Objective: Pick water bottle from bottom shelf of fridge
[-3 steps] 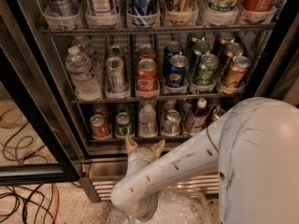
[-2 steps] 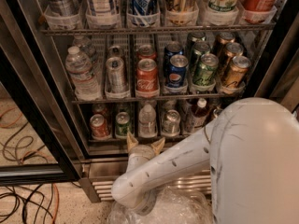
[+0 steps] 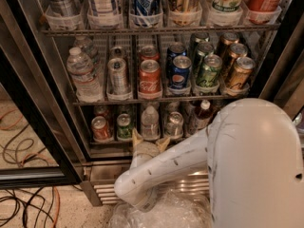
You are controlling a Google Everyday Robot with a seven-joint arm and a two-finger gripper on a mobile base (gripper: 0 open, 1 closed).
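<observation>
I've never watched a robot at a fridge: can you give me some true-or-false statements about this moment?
1. The water bottle stands on the bottom shelf between a green can and a silver can. True.
2. The gripper holds the water bottle. False: it is open, just in front of and below it.
3. The Coca-Cola can is on the bottom shelf. False: it is one rack up, beside the Pepsi can.
4. Cables lie on the floor. True.

Hand (image 3: 150,144) fronts water bottle (image 3: 150,122), cans (image 3: 174,124) crowding both sides.
</observation>
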